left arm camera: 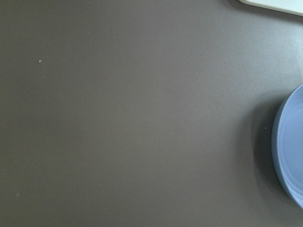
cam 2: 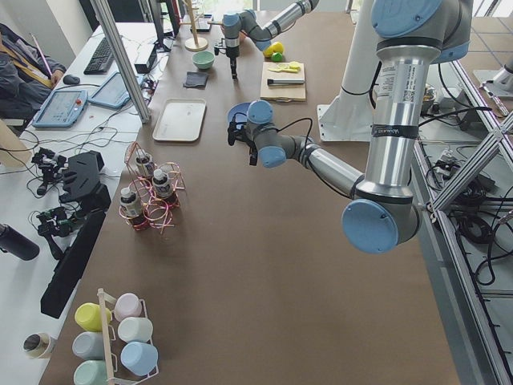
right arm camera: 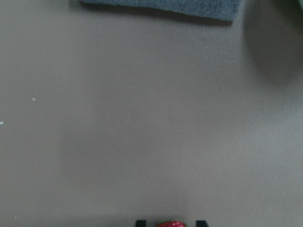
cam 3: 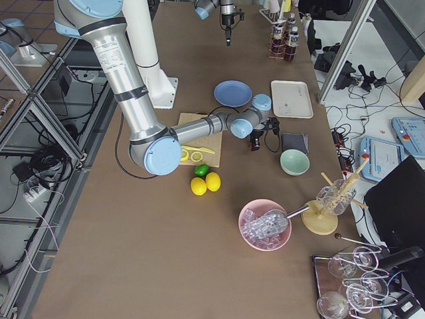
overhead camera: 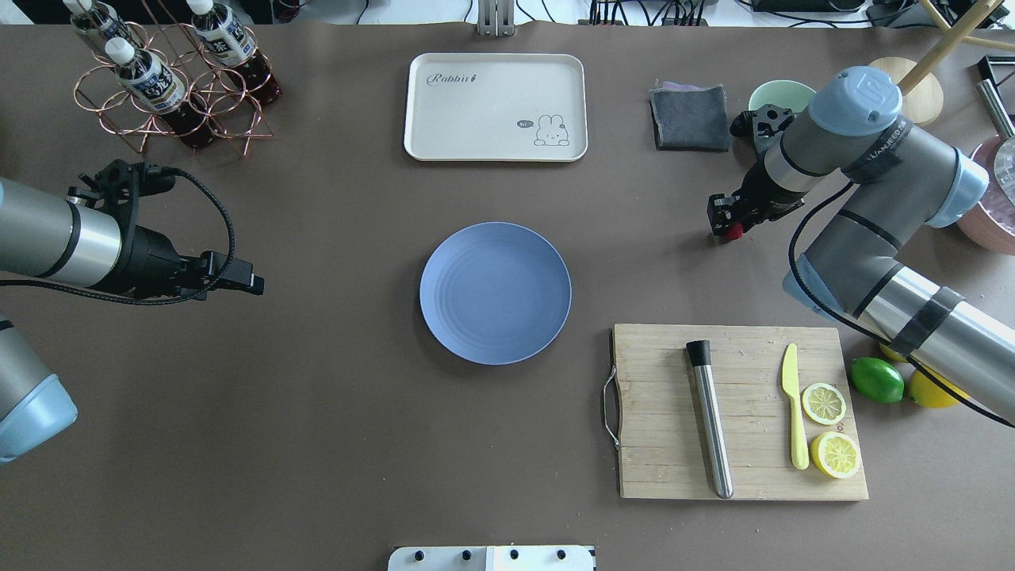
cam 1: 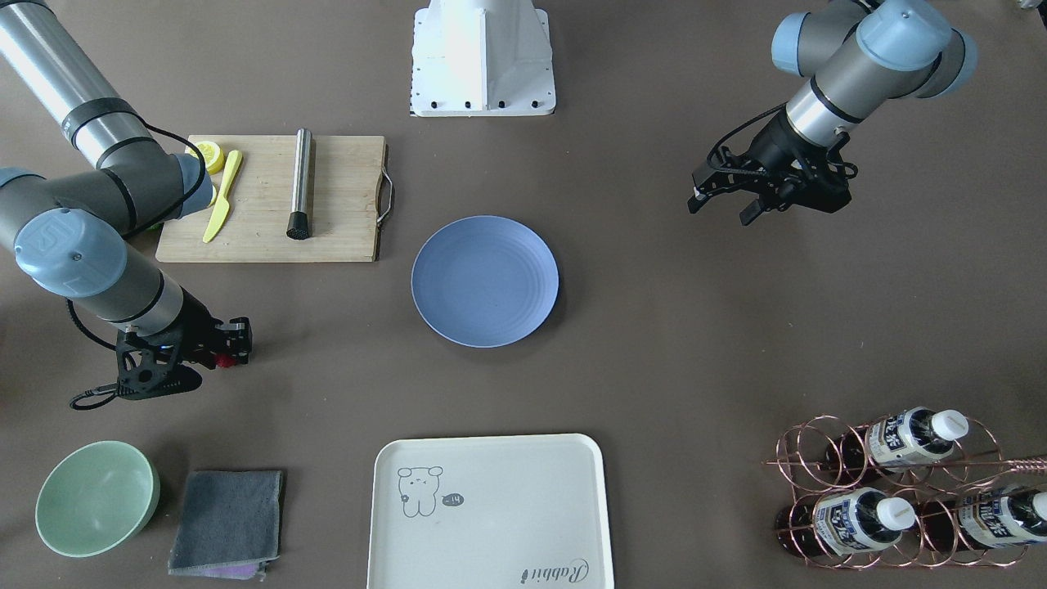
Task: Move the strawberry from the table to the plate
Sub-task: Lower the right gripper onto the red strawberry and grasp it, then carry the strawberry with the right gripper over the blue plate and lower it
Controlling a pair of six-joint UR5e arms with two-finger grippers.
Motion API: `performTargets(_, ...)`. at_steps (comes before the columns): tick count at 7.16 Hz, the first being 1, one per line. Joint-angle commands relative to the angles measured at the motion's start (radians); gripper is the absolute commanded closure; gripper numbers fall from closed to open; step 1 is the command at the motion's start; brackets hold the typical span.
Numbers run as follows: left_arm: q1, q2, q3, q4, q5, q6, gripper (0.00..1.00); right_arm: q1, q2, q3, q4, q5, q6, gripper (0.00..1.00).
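The small red strawberry (overhead camera: 734,231) sits between the fingertips (right arm camera: 140,222) of my right gripper (overhead camera: 725,228), which is closing on it low over the table (overhead camera: 317,412). I cannot tell whether the berry touches the surface. In the right wrist view only the top of the strawberry (right arm camera: 170,223) shows, at the bottom edge. The blue plate (overhead camera: 495,293) lies bare at the table's middle, well to the left of that gripper. My left gripper (cam 1: 720,211) hovers open and holds nothing on the plate's other side. The plate's rim (left arm camera: 291,151) shows in the left wrist view.
A wooden cutting board (overhead camera: 658,412) with a steel muddler, a yellow knife and lemon slices lies near the right arm. A lime (overhead camera: 877,380) is beside it. A grey cloth (overhead camera: 690,117), a mint bowl (overhead camera: 781,95), a cream tray (overhead camera: 496,107) and a bottle rack (overhead camera: 170,87) line the far edge.
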Motion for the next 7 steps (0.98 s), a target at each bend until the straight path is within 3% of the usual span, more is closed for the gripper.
performTargets(1,0.001,-0.002,0.005,0.0,0.002,0.0,0.03,0.021,0.014,0.013,-0.007,0.019,-0.001,1.0)
performTargets(2,0.001,-0.003,0.005,0.0,0.002,0.0,0.03,0.035,0.043,0.037,-0.024,0.058,0.007,1.0)
performTargets(4,0.0,-0.002,0.005,0.0,0.002,0.0,0.03,-0.004,0.147,0.103,-0.149,0.048,0.092,1.0)
performTargets(6,-0.058,0.02,0.008,0.012,-0.022,0.07,0.03,-0.171,0.241,0.14,-0.156,-0.08,0.366,1.0)
performTargets(7,-0.133,0.061,0.011,0.055,-0.068,0.2,0.03,-0.245,0.29,0.138,-0.159,-0.137,0.474,1.0)
